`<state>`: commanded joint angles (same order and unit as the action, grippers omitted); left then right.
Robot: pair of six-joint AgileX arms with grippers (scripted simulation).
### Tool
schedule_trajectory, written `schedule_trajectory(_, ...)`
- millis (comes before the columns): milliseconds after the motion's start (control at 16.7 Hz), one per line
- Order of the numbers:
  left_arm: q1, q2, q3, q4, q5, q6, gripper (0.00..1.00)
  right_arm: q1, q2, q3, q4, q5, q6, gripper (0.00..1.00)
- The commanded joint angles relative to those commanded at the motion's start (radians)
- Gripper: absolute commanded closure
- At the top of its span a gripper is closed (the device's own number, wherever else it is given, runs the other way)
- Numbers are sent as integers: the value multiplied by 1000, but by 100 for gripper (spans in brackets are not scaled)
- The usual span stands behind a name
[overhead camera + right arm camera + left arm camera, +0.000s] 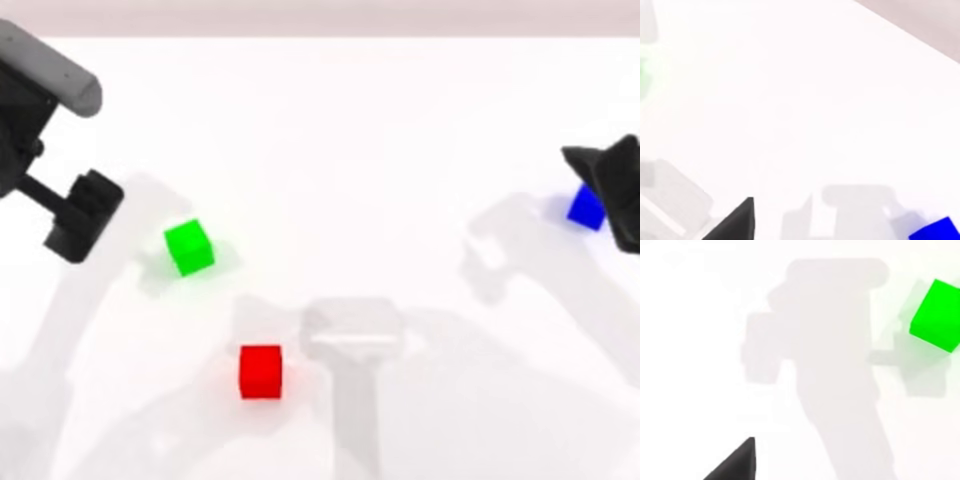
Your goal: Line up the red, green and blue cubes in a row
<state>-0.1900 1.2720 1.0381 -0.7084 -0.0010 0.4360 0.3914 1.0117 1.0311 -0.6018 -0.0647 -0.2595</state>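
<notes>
Fingers, left gripper (pixel 82 215): dark, poised above the bench just left of the green cube, not touching it; how far apart they stand cannot be told, and nothing is visibly held. Fingers, right gripper (pixel 612 195): at the far right edge, close over the blue cube; opening also cannot be told, nor whether the cube is gripped.

Bench (pixel 350 140): plain white, carrying arm shadows.

Green cube (pixel 189 247): left of centre, turned slightly askew. Red cube (pixel 260 371): near front, square to the view. Blue cube (pixel 586 207): far right, well apart from the other two, partly hidden by the right gripper.

Step judged: each arm closing on its nearest cube. Handling note: turn the left wrist to match the green cube's skew, descend centred over it, and close on flat opposite faces, not corners.
</notes>
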Motion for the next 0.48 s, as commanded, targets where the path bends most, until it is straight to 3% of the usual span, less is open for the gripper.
schedule_trajectory(480, -100, 670, 537, -372, 1, 227, 0, -287, -744, -775, 434, 37, 194, 0)
